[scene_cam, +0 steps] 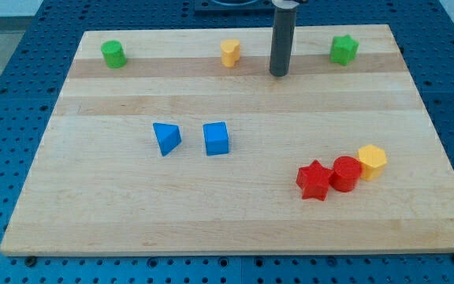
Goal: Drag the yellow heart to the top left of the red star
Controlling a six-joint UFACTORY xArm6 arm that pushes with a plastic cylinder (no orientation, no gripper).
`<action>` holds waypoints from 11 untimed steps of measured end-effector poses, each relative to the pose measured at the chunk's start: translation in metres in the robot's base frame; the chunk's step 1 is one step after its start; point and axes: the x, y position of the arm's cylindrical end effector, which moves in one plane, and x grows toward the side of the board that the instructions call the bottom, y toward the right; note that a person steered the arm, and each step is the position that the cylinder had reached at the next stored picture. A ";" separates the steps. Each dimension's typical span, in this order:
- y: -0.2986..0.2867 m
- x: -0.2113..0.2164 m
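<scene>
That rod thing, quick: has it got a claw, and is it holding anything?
No claw: my tip holds nothing, touches no block, right of the yellow heart.

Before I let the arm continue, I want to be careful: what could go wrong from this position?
1. My tip stands right of the small yellow heart block, so a careless push may send it toward the view's left.
2. The red star block touches the red cylinder block; arriving too hard could shift them.

Straight dark grey rod [280,39], blunt tip [279,74]
</scene>
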 end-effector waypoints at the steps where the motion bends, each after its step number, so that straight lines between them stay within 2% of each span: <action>1: -0.010 -0.058; 2: -0.075 -0.102; 3: -0.089 -0.103; 4: -0.126 -0.103; 5: -0.113 -0.074; 6: -0.083 -0.025; 8: -0.015 0.095; 9: -0.001 0.152; 11: -0.001 0.176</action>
